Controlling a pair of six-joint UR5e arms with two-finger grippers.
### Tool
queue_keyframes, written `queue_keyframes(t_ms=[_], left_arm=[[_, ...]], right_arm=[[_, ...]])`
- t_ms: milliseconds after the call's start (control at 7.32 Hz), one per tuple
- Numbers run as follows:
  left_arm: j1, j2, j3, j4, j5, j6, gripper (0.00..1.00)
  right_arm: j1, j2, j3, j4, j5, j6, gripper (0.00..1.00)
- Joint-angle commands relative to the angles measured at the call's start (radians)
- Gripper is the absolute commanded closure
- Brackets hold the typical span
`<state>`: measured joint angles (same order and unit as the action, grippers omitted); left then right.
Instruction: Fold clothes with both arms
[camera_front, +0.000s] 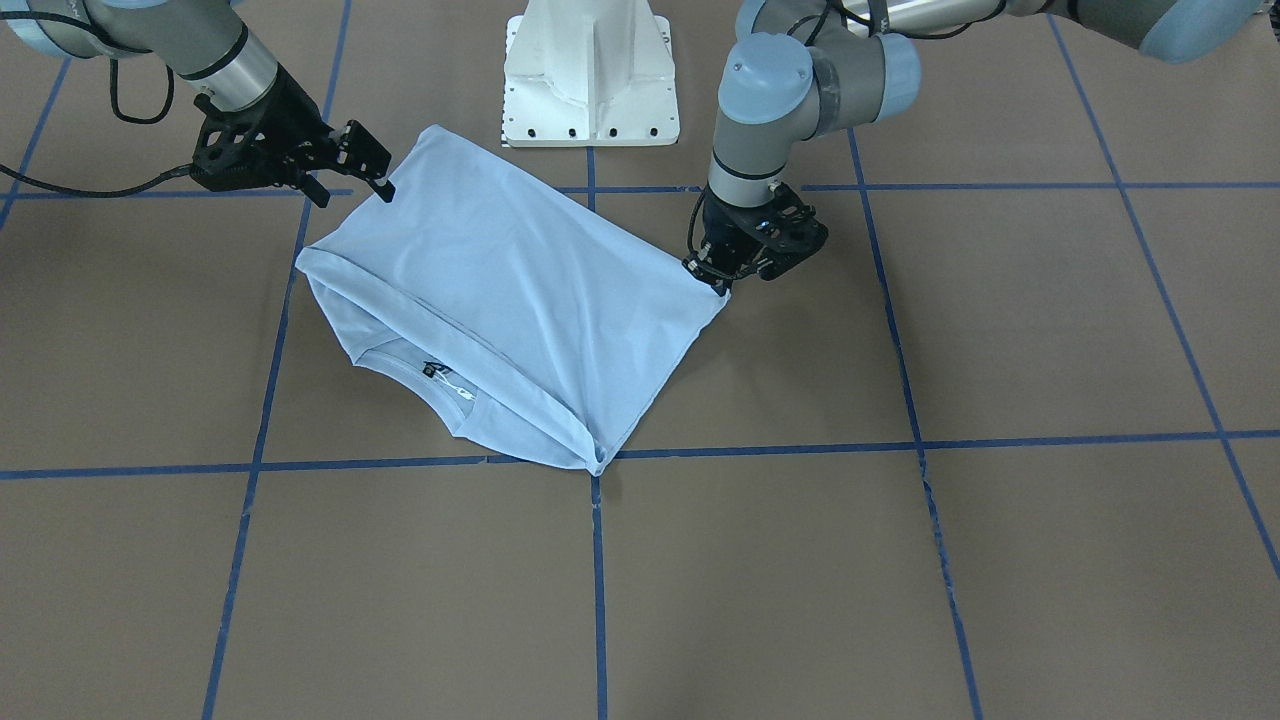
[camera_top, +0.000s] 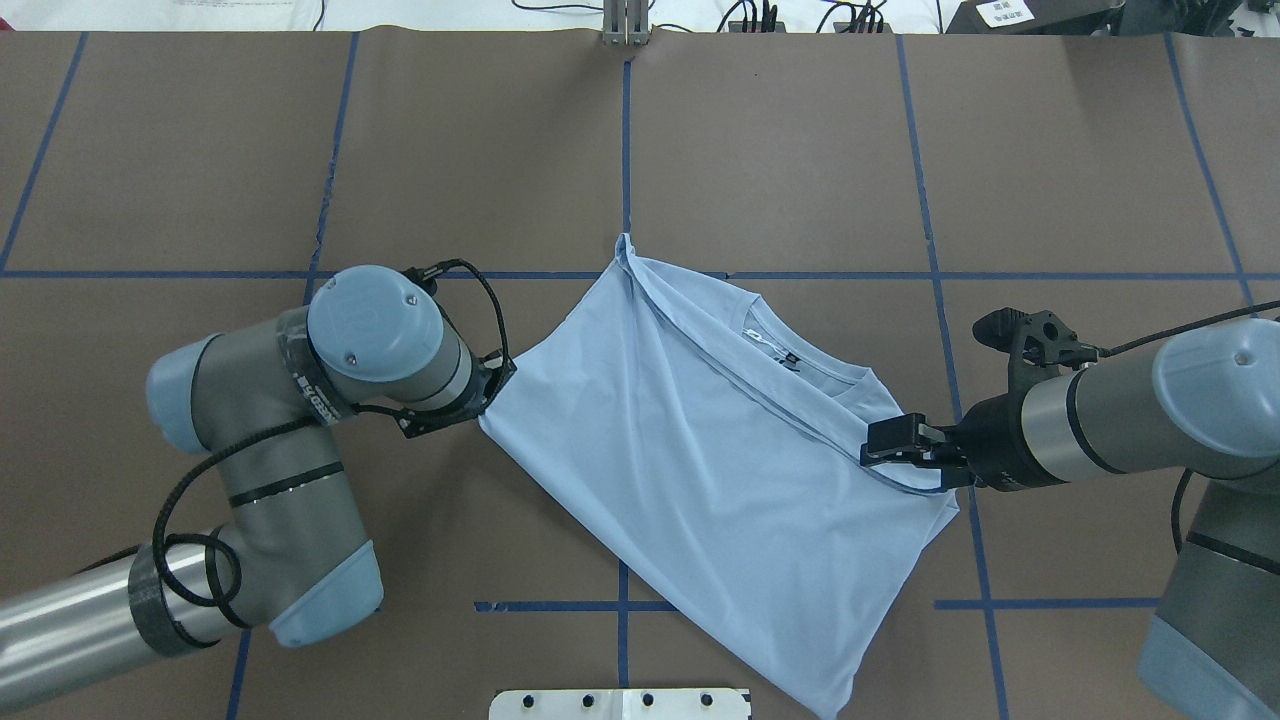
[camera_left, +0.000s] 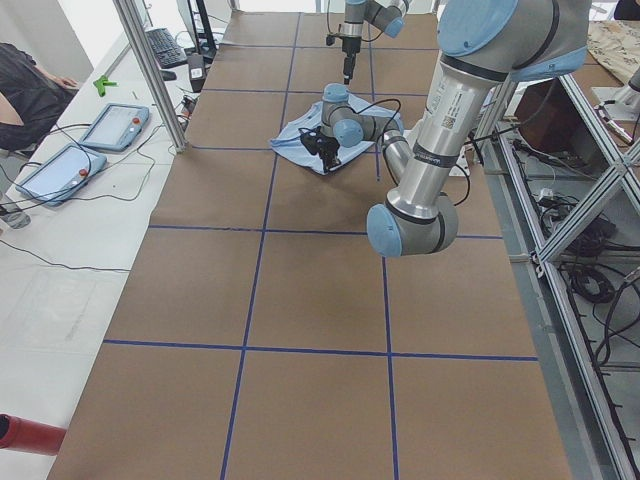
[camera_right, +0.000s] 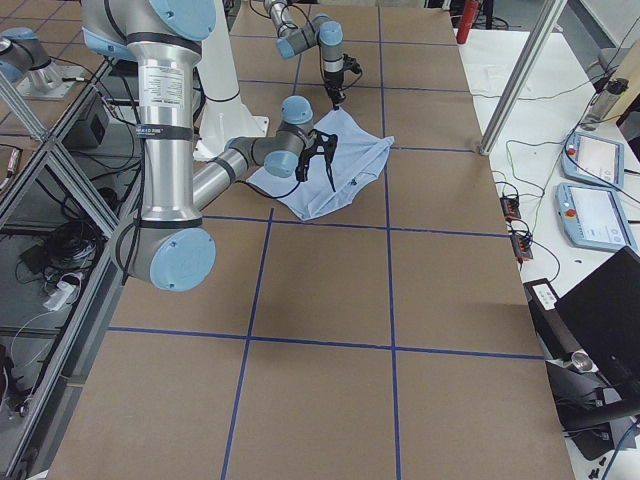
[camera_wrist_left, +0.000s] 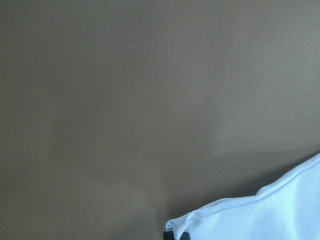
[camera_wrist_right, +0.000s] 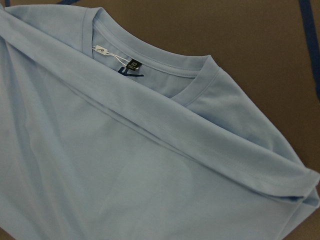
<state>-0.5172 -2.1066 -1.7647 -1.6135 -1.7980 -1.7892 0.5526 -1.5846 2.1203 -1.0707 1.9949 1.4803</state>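
Note:
The light blue T-shirt (camera_front: 520, 290) lies folded over on the brown table, its round collar (camera_top: 790, 360) with black label and white tag showing at the far edge. My left gripper (camera_front: 712, 278) is low at the shirt's corner nearest the left arm. In the left wrist view its dark fingertips (camera_wrist_left: 176, 235) are shut on that corner of cloth (camera_wrist_left: 270, 215). My right gripper (camera_top: 880, 450) hovers open just above the opposite corner, holding nothing. Its wrist camera looks down on the collar (camera_wrist_right: 150, 65) and the folded hem, with no fingers in sight.
The white pedestal base (camera_front: 590, 75) stands just behind the shirt. Blue tape lines (camera_front: 597, 560) cross the brown table cover. Tablets (camera_left: 60, 170) and a seated person (camera_left: 30, 90) are beyond the table's long side, past an aluminium post (camera_left: 150, 70).

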Motion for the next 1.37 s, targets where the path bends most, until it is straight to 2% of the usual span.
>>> queue_keyframes(t_ms=[0, 137, 410, 547, 820, 957, 1093, 1230], left_arm=[[-0.088, -0.079, 0.144, -0.025, 0.092, 0.121, 1.00], [-0.130, -0.123, 0.253, -0.111, 0.095, 0.167, 1.00], [-0.191, -0.246, 0.542, -0.361, 0.097, 0.293, 1.00], [-0.211, -0.307, 0.642, -0.423, 0.097, 0.348, 1.00], [-0.230, -0.384, 0.784, -0.549, 0.098, 0.416, 1.00], [-0.230, -0.415, 0.845, -0.619, 0.129, 0.418, 1.00], [-0.228, -0.418, 0.875, -0.659, 0.135, 0.418, 1.00], [-0.231, -0.415, 0.881, -0.663, 0.140, 0.418, 0.78]], right_arm=[[0.012, -0.002, -0.003, 0.000, -0.002, 0.000, 0.00], [0.013, -0.002, -0.003, 0.000, -0.004, 0.000, 0.00], [0.016, 0.000, -0.010, 0.000, -0.005, 0.000, 0.00], [0.016, 0.002, -0.010, 0.000, -0.005, 0.000, 0.00], [0.016, 0.003, -0.019, 0.000, -0.007, 0.000, 0.00], [0.015, 0.003, -0.019, 0.000, -0.025, -0.003, 0.00], [0.013, 0.008, -0.026, 0.000, -0.030, -0.003, 0.00], [0.015, 0.038, -0.045, -0.003, -0.034, -0.003, 0.00]])
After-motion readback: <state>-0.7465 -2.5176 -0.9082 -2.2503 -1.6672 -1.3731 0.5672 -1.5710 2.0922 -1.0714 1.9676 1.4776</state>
